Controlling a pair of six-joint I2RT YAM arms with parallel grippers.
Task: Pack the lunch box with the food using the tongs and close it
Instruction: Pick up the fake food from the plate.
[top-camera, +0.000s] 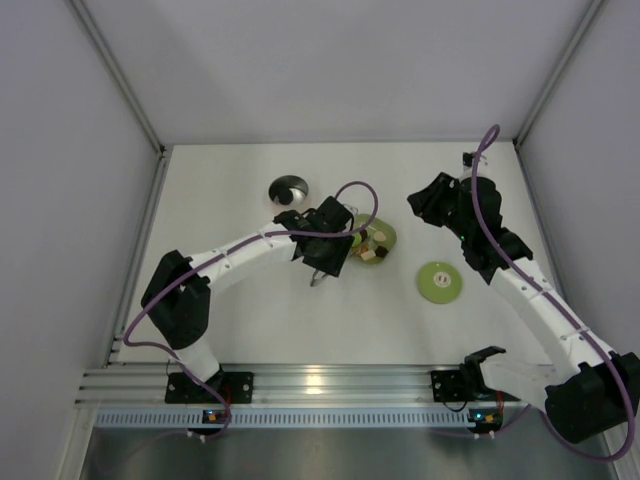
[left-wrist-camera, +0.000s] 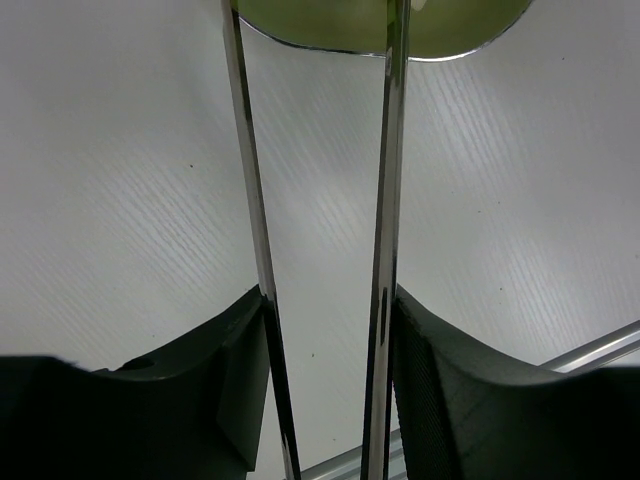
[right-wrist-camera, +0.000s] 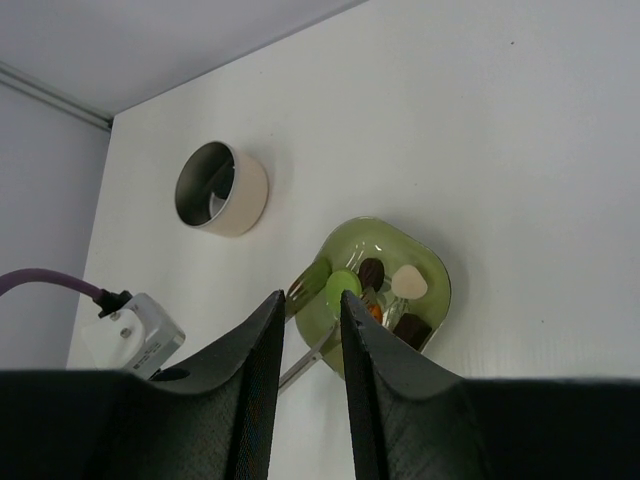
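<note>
Clamping tongs (left-wrist-camera: 388, 200) between its pads, left gripper (left-wrist-camera: 325, 310) sits half-open; their tips reach dish (left-wrist-camera: 330, 25) ahead. Right gripper (right-wrist-camera: 312, 320): narrow gap, empty. Lunch box (right-wrist-camera: 222, 188) beyond its fingers, up-left; food (right-wrist-camera: 408, 283) in dish just past fingertips.

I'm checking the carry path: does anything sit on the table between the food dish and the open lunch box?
Nothing visible does. The table between the green dish and the lunch box is bare; the lid lies on the dish's opposite side. Only the left hand, holding the tongs, hangs over that stretch.
</note>
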